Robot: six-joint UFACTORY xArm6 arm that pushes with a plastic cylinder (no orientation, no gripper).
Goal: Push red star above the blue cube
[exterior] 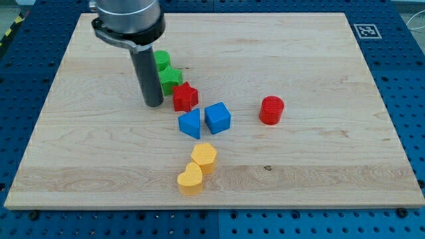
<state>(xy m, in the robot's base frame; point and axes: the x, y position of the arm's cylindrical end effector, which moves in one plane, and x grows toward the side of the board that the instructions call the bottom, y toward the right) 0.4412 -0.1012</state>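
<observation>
Camera view, my tip point(153, 104) hiding green blocks point(167, 72) partly

Board point(319, 73) pale grained wood; red star point(185, 97) matt plastic.

so colour rundown: the board point(319, 60) is pale wood with a faint streaky grain, sitting on a blue pegboard table point(412, 79) dotted with dark holes. the rod point(149, 73) is dark grey, nearly black. red star point(185, 97) and red cylinder point(271, 110) are the same bright red. blue cube point(218, 118) and the blue wedge-ish block point(190, 123) match in mid blue. two green blocks point(166, 72), two yellow blocks point(198, 168). a black-and-white square marker point(366, 30) sits on the blue table.
</observation>
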